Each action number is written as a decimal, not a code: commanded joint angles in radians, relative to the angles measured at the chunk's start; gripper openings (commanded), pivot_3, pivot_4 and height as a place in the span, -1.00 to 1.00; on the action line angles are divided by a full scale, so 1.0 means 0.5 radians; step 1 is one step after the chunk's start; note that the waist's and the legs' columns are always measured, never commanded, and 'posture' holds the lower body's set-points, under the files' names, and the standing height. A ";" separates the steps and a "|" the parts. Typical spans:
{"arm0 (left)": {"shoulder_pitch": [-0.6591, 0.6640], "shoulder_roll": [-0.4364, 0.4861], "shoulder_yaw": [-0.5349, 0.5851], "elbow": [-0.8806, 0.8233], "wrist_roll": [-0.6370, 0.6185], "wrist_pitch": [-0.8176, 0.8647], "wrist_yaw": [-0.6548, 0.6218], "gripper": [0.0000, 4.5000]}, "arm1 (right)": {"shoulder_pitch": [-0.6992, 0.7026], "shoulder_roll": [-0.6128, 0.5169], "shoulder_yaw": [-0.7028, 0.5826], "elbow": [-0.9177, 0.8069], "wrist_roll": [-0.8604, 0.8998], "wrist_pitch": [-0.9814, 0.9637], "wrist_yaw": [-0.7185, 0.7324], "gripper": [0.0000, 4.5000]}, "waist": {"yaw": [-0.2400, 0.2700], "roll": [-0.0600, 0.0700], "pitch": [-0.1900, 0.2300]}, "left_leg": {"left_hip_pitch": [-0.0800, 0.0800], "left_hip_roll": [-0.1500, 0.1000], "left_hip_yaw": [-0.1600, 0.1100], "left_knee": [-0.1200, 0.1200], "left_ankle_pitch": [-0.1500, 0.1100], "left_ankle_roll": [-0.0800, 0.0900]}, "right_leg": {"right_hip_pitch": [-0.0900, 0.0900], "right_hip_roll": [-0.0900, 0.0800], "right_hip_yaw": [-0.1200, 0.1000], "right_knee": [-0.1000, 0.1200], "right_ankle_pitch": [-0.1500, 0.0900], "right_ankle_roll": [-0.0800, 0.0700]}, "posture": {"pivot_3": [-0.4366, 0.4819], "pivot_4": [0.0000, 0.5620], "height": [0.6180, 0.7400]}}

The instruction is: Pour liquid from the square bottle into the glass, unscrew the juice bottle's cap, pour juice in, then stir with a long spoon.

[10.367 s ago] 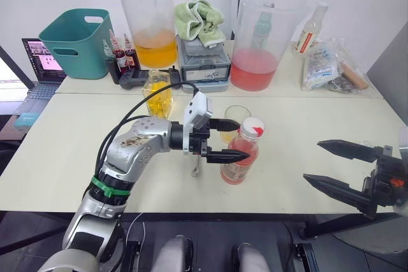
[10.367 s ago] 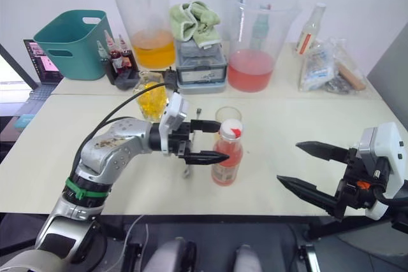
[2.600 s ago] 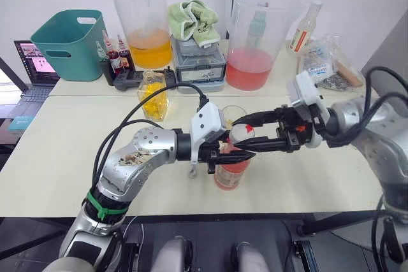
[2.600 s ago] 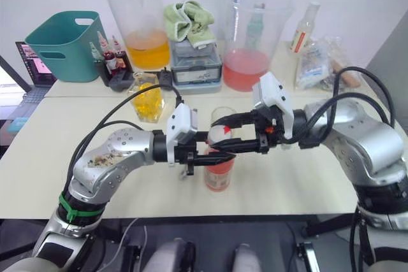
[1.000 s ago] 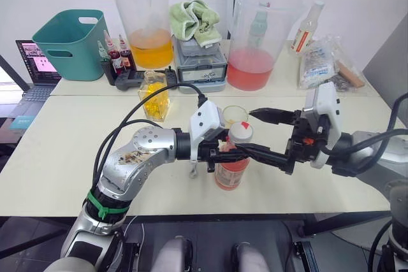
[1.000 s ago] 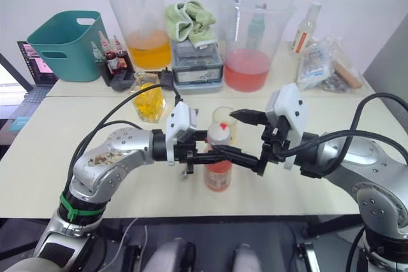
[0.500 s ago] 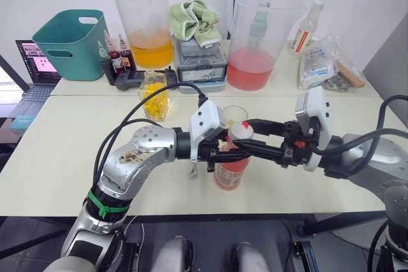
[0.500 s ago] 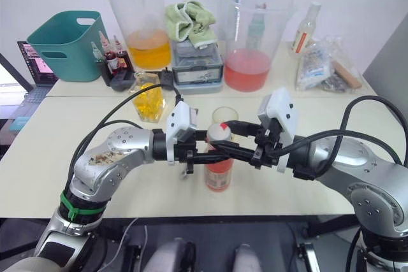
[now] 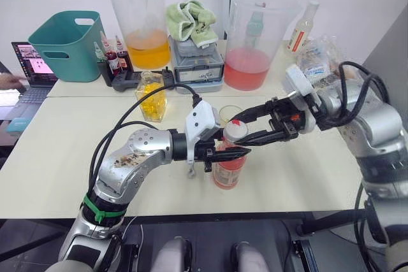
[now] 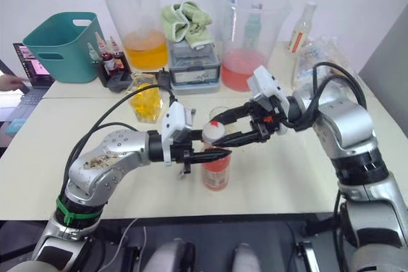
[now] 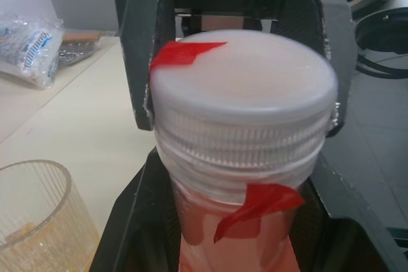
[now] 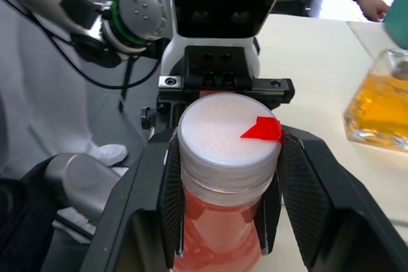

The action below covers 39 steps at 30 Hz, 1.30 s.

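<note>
Right gripper (image 9: 245, 127): reaches in from the robot's right, its two black fingers closed on either side of the cap (image 12: 228, 133) at the top of the juice bottle.
Left gripper (image 9: 231, 150): comes from the robot's left, fingers clamped on the neck of the juice bottle (image 9: 229, 169) just under the cap.
Cap: white, ribbed, with a red tape tab on top; seated on the bottle.
Juice bottle: upright on the near table (image 9: 57, 157), pink-red liquid inside, a second red tape tab at the neck.
Glass (image 11: 38, 218): just behind the juice bottle, upright, a little yellow liquid at its bottom.
Long spoon (image 9: 194, 170): lies on the table just left of the bottle, mostly hidden by the left gripper.
Square bottle (image 9: 152, 96): upright, farther back and to the left, well apart from both grippers.
Rear table: two large beakers, one with orange liquid (image 9: 148, 48), one with pink (image 9: 248, 68); teal bin (image 9: 67, 46) at the left.
</note>
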 commanded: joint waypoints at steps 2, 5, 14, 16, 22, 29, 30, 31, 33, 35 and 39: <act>0.048 0.018 -0.041 -0.018 -0.040 0.107 0.017 -0.28 | -0.121 0.004 0.077 0.036 -0.027 -0.020 0.205 -0.24 | -0.001 0.000 0.000 | 0.000 0.000 0.000 0.000 0.000 0.000 | 0.000 0.000 0.000 0.000 0.000 0.000 | -0.05 -0.47 0.93; 0.049 0.019 -0.036 -0.027 -0.046 0.115 0.025 -0.28 | -0.164 -0.010 0.067 0.049 0.022 0.063 0.211 -0.02 | -0.002 0.000 0.000 | 0.000 0.000 0.000 -0.001 0.000 0.000 | -0.002 -0.001 0.001 0.002 0.000 -0.001 | -0.05 -0.47 0.93; 0.027 0.013 -0.060 -0.005 -0.066 0.097 -0.005 -0.28 | 0.031 -0.161 -0.340 -0.306 0.157 0.342 -0.126 0.98 | 0.011 0.000 0.000 | -0.001 0.000 0.000 -0.003 -0.001 0.000 | -0.003 -0.004 0.000 0.001 0.001 -0.001 | -0.05 -0.47 0.93; 0.022 0.007 -0.067 0.004 -0.068 0.091 -0.010 -0.28 | 0.149 -0.192 -0.468 -0.436 0.191 0.405 -0.274 0.98 | 0.011 0.000 0.000 | -0.001 0.000 0.000 -0.003 -0.001 -0.001 | -0.003 -0.005 0.000 0.000 0.001 -0.001 | -0.05 -0.47 0.93; 0.003 -0.005 -0.091 0.040 -0.065 0.064 -0.042 -0.28 | 0.443 -0.178 -0.769 -0.845 0.363 0.664 -0.797 0.98 | 0.016 0.000 0.000 | -0.001 0.000 0.001 -0.005 -0.001 -0.001 | -0.004 -0.006 0.001 0.000 0.001 -0.001 | -0.05 -0.47 0.93; -0.059 -0.034 -0.129 0.156 -0.032 -0.006 -0.113 -0.28 | 0.716 -0.044 -0.924 -1.255 0.507 0.870 -1.458 0.98 | 0.038 0.000 0.000 | -0.001 0.000 0.001 -0.004 -0.001 -0.001 | -0.002 -0.007 0.001 -0.002 0.001 -0.001 | -0.05 -0.47 0.93; -0.063 -0.038 -0.133 0.166 -0.031 -0.013 -0.120 -0.28 | 0.757 -0.036 -0.929 -1.290 0.513 0.870 -1.501 0.98 | 0.045 0.000 0.000 | -0.001 0.000 0.001 -0.004 -0.001 -0.001 | -0.002 -0.007 0.001 -0.003 0.001 -0.001 | -0.05 -0.47 0.93; -0.065 -0.040 -0.135 0.172 -0.029 -0.018 -0.125 -0.28 | 0.783 -0.036 -0.932 -1.312 0.520 0.869 -1.528 0.98 | 0.048 0.000 0.000 | -0.001 0.000 0.001 -0.003 -0.001 -0.001 | -0.002 -0.007 0.001 -0.003 0.001 -0.001 | -0.05 -0.47 0.93; -0.068 -0.042 -0.140 0.185 -0.028 -0.031 -0.137 -0.28 | 0.816 -0.035 -0.937 -1.348 0.557 0.877 -1.593 0.98 | 0.049 0.000 0.000 | -0.001 0.000 0.002 -0.003 -0.001 -0.001 | -0.002 -0.007 0.001 -0.003 0.000 -0.001 | -0.05 -0.47 0.93; -0.072 -0.046 -0.146 0.199 -0.025 -0.042 -0.147 -0.28 | 0.828 -0.035 -0.939 -1.370 0.607 0.888 -1.657 0.98 | 0.050 0.000 0.000 | -0.001 0.000 0.002 -0.003 -0.001 -0.001 | -0.001 -0.007 0.001 -0.003 0.000 -0.001 | -0.05 -0.47 0.93; -0.077 -0.060 -0.151 0.212 -0.017 -0.050 -0.155 -0.28 | 0.844 -0.066 -0.906 -1.392 0.676 0.910 -1.703 0.98 | 0.051 0.000 0.000 | -0.001 0.000 0.002 -0.002 -0.001 -0.001 | -0.001 -0.006 0.001 -0.003 0.000 -0.001 | -0.05 -0.47 0.93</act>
